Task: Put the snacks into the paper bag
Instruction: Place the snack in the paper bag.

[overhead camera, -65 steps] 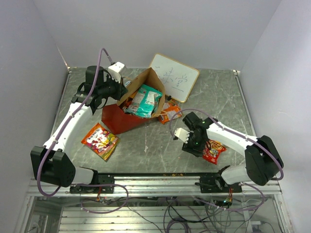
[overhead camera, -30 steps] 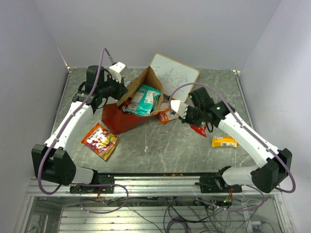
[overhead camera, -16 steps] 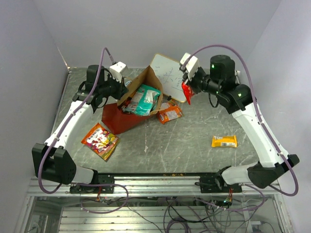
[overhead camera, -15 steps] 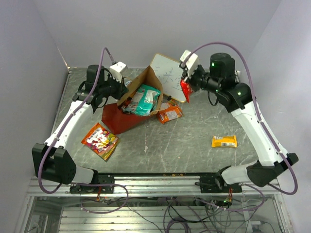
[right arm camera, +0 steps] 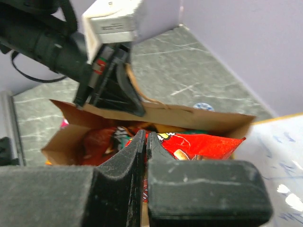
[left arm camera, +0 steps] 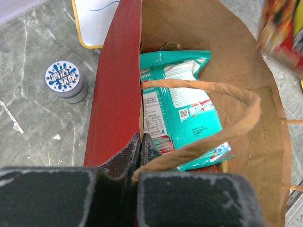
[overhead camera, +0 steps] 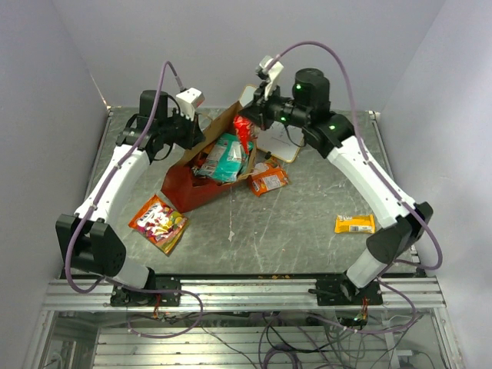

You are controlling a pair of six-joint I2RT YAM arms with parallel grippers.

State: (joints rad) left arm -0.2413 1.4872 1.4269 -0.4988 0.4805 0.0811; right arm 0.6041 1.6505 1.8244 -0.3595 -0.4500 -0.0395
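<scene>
Snack status: red packet [overhead camera: 244, 133] is pinched in the right gripper [right arm camera: 144, 138] and held over the open mouth of the paper bag [overhead camera: 184, 188] | teal packet [left arm camera: 182, 106] is seen inside | bag handle [left arm camera: 213, 127] is clamped by the left gripper [left arm camera: 141, 144], jaws pressed together | orange packet [overhead camera: 269, 179] is seen just beside the bag, yellow bar [overhead camera: 354, 224] well apart on the table [overhead camera: 307, 231]

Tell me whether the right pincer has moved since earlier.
Yes. The right pincer travelled left past the whiteboard, now over the paper bag with a red packet.
</scene>
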